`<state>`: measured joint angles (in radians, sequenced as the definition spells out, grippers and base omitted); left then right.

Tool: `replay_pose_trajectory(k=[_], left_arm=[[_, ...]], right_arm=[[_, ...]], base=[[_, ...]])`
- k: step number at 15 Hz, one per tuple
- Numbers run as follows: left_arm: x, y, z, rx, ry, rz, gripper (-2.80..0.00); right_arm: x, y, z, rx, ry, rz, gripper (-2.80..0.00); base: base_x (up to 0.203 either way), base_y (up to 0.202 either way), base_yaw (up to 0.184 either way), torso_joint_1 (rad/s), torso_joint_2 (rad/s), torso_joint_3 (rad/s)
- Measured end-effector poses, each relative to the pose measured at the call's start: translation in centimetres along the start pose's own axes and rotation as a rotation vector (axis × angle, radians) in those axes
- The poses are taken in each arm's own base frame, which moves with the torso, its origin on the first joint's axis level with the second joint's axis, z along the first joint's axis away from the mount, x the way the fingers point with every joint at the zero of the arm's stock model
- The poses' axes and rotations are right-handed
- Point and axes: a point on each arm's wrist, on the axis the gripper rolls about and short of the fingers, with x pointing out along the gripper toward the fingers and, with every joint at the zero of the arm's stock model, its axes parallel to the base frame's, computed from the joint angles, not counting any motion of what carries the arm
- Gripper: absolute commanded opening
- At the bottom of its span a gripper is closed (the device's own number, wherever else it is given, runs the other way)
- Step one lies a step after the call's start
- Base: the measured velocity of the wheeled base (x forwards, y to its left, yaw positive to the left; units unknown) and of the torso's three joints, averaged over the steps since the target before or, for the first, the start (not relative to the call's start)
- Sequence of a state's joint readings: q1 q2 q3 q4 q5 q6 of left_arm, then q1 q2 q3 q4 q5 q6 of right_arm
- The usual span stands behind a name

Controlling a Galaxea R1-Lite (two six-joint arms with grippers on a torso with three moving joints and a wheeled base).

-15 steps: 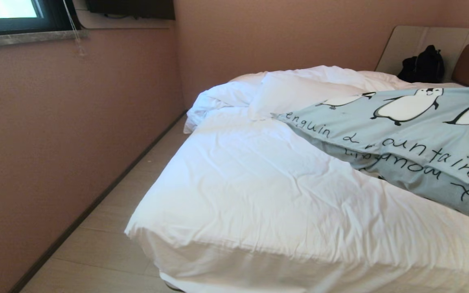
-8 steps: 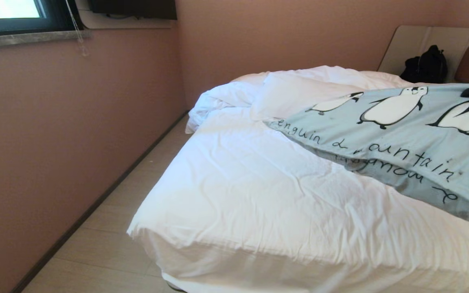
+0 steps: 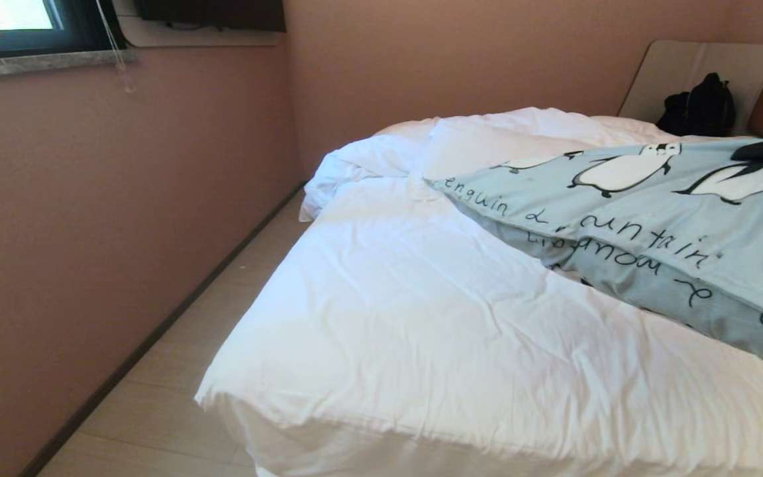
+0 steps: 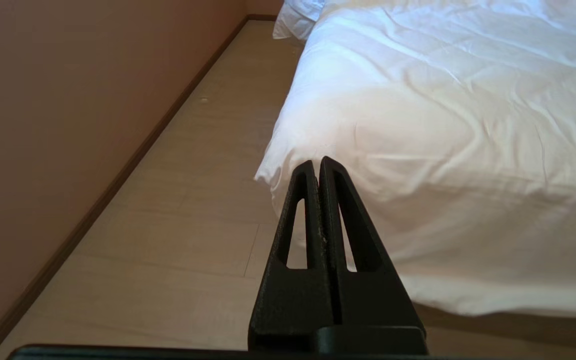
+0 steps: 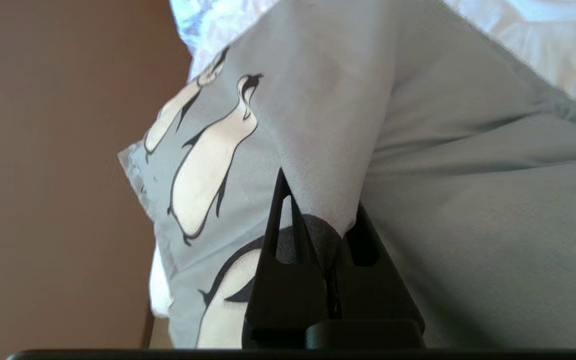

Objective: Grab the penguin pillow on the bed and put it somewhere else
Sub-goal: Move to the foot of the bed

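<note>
One gripper is doing all the work: the right gripper point(image 5: 318, 220) is clamped on a pinched fold in the middle part of the penguin pillow point(image 3: 626, 218). From that grip the pillow's long axis is stretched out toward the wall-side edge of the bed point(image 3: 421, 318), free end resting on the white duvet point(image 3: 381, 159). The left gripper point(image 4: 318, 165) is parked shut beyond the foot corner, well apart. Compared with a second ago, the pillow has been dragged further toward the wall side.
</note>
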<state>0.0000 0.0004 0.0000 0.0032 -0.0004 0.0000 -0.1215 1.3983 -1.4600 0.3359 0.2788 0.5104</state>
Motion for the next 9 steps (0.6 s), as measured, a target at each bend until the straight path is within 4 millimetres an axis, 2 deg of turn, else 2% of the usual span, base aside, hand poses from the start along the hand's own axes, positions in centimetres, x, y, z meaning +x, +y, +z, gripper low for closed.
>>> replay_pose_trajectory(k=[2, 6, 9], left_arm=[[0.0, 0.0, 0.0, 0.0, 0.0, 0.0, -2.8], [0.0, 0.0, 0.0, 0.0, 0.0, 0.0, -2.8], [0.0, 0.0, 0.0, 0.0, 0.0, 0.0, -2.8]], right_arm=[[0.2, 0.4, -0.2, -0.006, 0.007, 0.009, -2.8], [1.3, 1.0, -0.5, -0.019, 0.021, 0.035, -2.8], [4.5, 1.8, -1.5, -0.04, 0.052, 0.045, -2.8]], base=[[0.152, 0.0, 0.0, 0.013, 0.0, 0.007], [0.0, 0.0, 0.0, 0.0, 0.0, 0.0], [0.0, 0.0, 0.0, 0.0, 0.0, 0.0]])
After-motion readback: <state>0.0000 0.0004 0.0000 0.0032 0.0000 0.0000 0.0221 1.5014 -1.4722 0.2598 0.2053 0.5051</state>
